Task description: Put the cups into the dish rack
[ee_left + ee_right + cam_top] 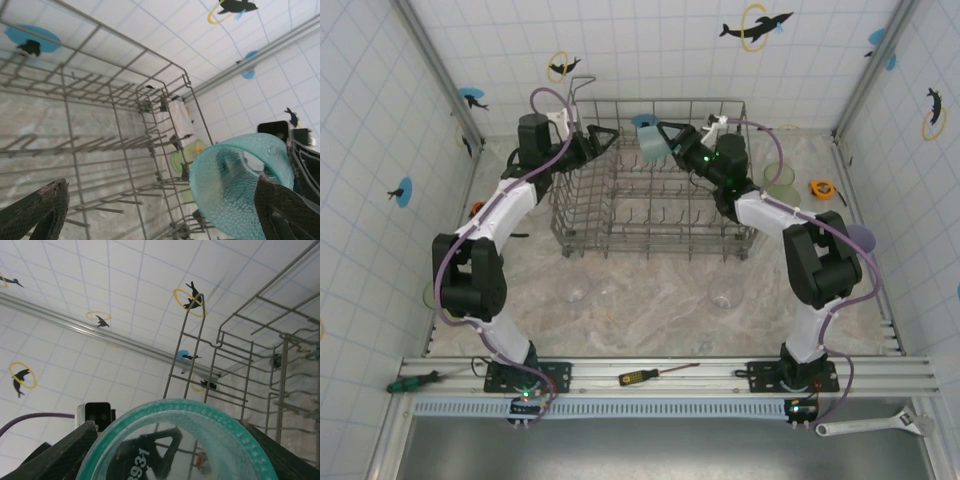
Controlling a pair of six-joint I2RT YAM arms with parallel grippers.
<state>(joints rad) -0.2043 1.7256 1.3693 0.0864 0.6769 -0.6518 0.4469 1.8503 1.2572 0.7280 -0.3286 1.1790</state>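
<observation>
Step in hand: transfer of 1 teal cup (646, 140) to the dish rack (620, 228). The right claw (662, 138) is clamped on the cup, with 1 finger (60, 455) on each side of its body. That is a side grip, prob. chosen so the mouth is unobstructed for seating over the tines. The cup is in the air at the far rim of the rack, approx. mid-width, and not yet inside. It is tilted, not upright: the left wrist cam looks into its open mouth. The left claw (608, 138) is at the far-left corner of the rack, just beside the cup, with fingers (35, 210) wide apart and nothing gripped. 1 of its fingers overlaps the cup wall in the left wrist cam; contact cannot be confirmed. Judgement: with the left claw this close, it needs to clear before the right arm lowers, otherwise the cup may be knocked. The next move calls for turning the cup mouth-down and setting it between tine rows; a poor angle risks it catching a wire. No cup shows inside the rack in the overhead cam, so the task appears to be at an early stage. Remaining items on the surface (650, 300): 2 clear glasses (723, 294) near the rack's front wall, 1 see-through cup far left beside the left arm, 1 pale green cup (780, 186) to the right of the rack, and 1 lavender cup (861, 238) further right.
</observation>
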